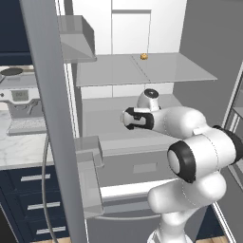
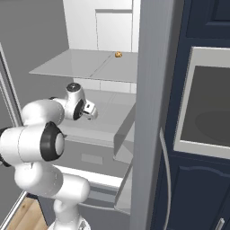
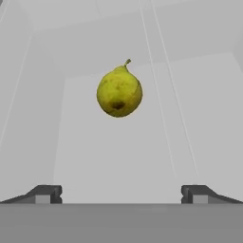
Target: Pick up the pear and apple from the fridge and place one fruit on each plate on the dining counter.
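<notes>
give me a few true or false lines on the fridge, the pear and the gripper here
1. The gripper is open, with the pear ahead of it and untouched. True.
2. The pear is red. False: it is yellow-green with darker patches.
3. A small tan-orange lump sits on the upper shelf of the fridge. True.
4. The fridge doors are shut. False: they stand open and the arm reaches inside.
5. A coffee machine stands on the counter left of the fridge. True.
</notes>
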Controlling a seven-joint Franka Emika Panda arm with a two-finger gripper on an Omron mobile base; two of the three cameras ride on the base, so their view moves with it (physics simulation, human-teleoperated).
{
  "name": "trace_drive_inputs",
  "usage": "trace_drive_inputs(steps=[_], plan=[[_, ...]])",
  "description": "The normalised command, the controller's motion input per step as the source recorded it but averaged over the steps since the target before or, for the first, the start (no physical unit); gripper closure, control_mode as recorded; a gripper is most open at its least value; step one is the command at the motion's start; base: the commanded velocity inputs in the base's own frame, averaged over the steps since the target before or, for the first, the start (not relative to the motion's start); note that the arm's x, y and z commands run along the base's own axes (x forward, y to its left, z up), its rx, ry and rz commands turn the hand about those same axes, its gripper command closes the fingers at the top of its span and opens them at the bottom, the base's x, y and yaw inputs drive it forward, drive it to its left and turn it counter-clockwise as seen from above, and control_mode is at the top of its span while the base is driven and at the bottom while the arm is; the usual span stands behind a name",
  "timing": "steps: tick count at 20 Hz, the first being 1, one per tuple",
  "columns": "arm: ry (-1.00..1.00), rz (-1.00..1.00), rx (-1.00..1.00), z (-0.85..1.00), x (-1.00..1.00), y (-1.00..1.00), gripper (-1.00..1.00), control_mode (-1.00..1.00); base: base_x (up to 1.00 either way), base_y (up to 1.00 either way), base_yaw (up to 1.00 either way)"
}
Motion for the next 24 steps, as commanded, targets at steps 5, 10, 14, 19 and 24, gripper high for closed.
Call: trace_drive_inputs(steps=[5, 10, 14, 19, 24], plan=[[0.00, 0.00, 0.00, 0.00, 0.43, -0.01, -1.00, -1.00, 0.00, 0.00, 0.00], [0.00, 0.00, 0.00, -0.10, 0.33, -0.01, -1.00, -1.00, 0.00, 0.00, 0.00], [0.00, 0.00, 0.00, -0.21, 0.30, -0.03, -1.00, -1.00, 0.00, 0.00, 0.00], [0.00, 0.00, 0.00, -0.21, 0.31, -0.08, -1.00, -1.00, 0.00, 0.00, 0.00], [0.03, 0.00, 0.00, -0.19, 0.33, 0.00, -1.00, -1.00, 0.00, 0.00, 0.00]])
